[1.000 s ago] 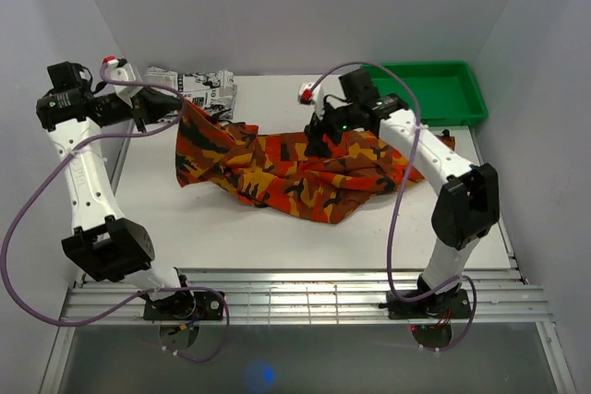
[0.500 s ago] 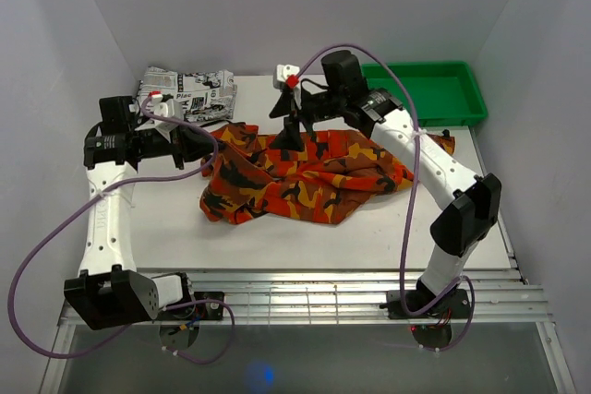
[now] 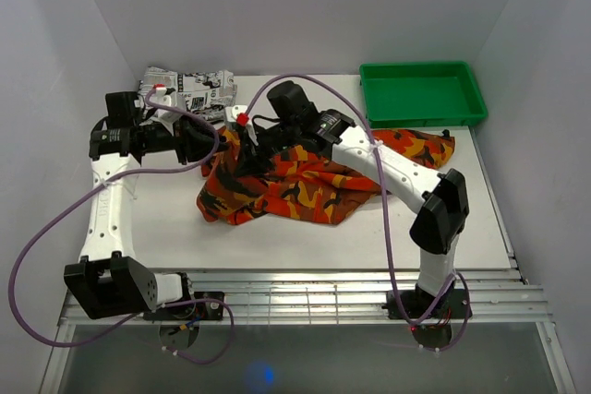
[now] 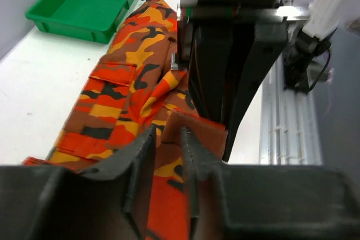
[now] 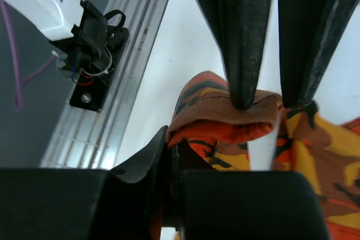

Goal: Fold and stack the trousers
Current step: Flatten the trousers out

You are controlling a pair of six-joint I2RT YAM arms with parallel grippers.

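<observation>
Right gripper (image 5: pixel 170 141) pinching trousers (image 5: pixel 225 125) fold, left gripper (image 4: pixel 167 133) hold unclear

Found the trousers (image 3: pixel 309 182) heaped across the middle of the table (image 3: pixel 277 242), with one end stretched out toward the right edge. Found a tray (image 3: pixel 423 94) at the far right corner, just behind that end, and a newspaper-print garment (image 3: pixel 199 89) at the far left corner, just behind the heap. Saw the left gripper (image 3: pixel 218 143) and the right gripper (image 3: pixel 245 159) just beside each other at the heap's far left end, left one leftmost, both at one raised fold.
</observation>
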